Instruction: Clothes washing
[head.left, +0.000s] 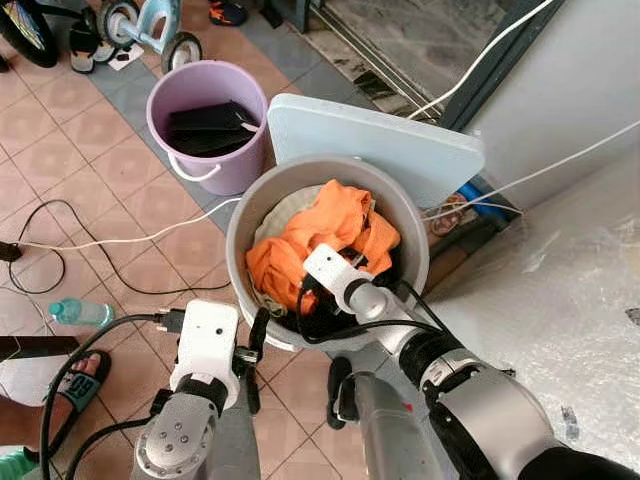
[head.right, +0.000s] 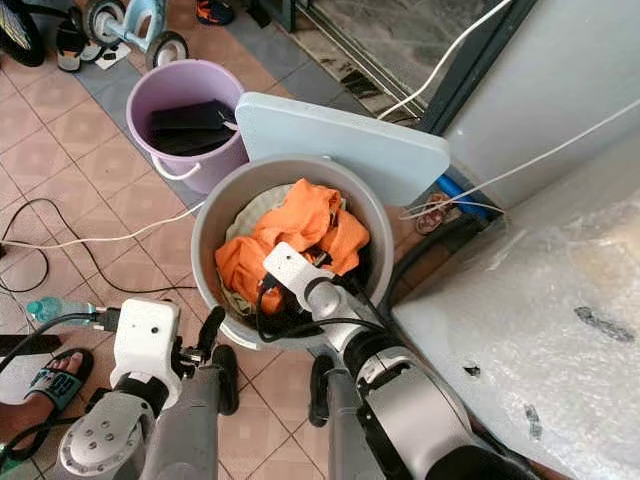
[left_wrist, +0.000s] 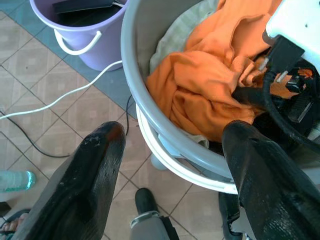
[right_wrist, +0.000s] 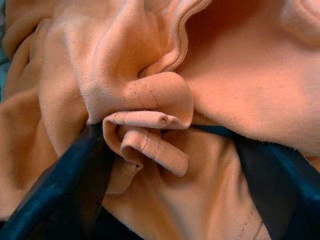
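An orange garment (head.left: 330, 225) lies bunched in the round grey washing tub (head.left: 243, 215), over dark and pale clothes. My right arm reaches down into the tub. Its gripper (right_wrist: 165, 165) is open and pushed into the orange cloth (right_wrist: 150, 100), with a rolled fold lying between the two black fingers (right_wrist: 60, 185). My left gripper (left_wrist: 172, 165) is open and holds nothing. It hangs just outside the tub's near rim (left_wrist: 165, 135), over the tiled floor, and its fingers (head.left: 258, 345) stand close to the tub's wall.
A purple bucket (head.left: 225, 170) holding dark items stands behind the tub on the left. A pale lid (head.left: 380, 140) leans at the tub's far side. Cables (head.left: 90, 240) cross the tiles. A bottle (head.left: 80, 312) and a person's sandalled foot (head.left: 60, 385) are at left.
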